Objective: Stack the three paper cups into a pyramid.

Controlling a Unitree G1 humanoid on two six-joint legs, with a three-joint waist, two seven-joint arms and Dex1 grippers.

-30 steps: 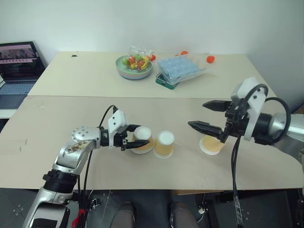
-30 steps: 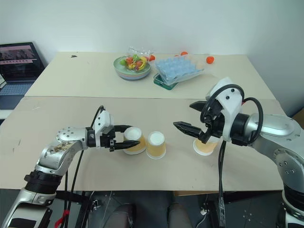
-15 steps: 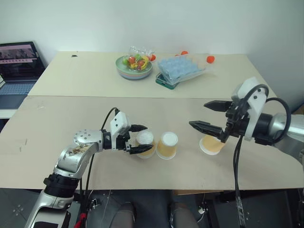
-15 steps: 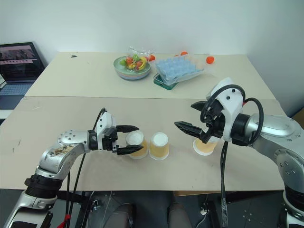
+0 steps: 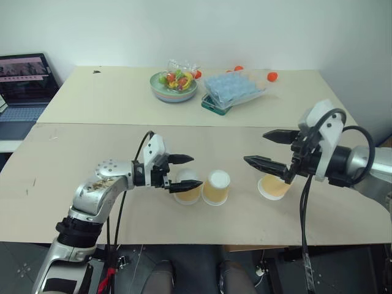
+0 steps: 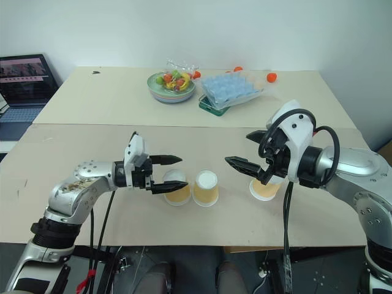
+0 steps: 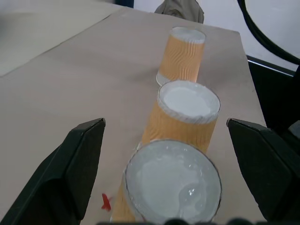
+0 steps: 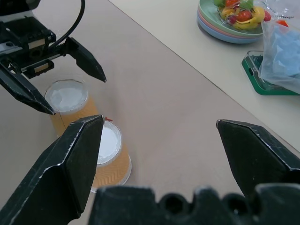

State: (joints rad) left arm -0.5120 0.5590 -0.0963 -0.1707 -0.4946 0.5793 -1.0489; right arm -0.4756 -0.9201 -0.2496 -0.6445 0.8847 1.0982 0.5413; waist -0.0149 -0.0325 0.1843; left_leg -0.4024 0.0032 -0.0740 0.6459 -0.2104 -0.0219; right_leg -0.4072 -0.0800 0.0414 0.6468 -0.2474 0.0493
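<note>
Three paper cups stand upside down in a row near the table's [image 5: 73,153] front edge: left cup [image 5: 187,186], middle cup [image 5: 215,187], right cup [image 5: 274,185]. My left gripper [image 5: 186,171] hovers wide open over the left cup, holding nothing; my right gripper [image 5: 264,149], equally open and empty, hangs above the right cup.

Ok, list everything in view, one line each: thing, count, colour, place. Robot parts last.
paper cups: three, tan-orange with white bases; two upside down side by side at the near table's middle, one further right.
fruit bowl: one, pale green, far table.
blue tray: one, in clear wrap, beside the bowl.
orange balls: a few, behind the tray.
laptop: one, dark, far left.
tables: two, beige.
left gripper: black, open, above the leftmost cup.
right gripper: black, open, over the right cup.
</note>
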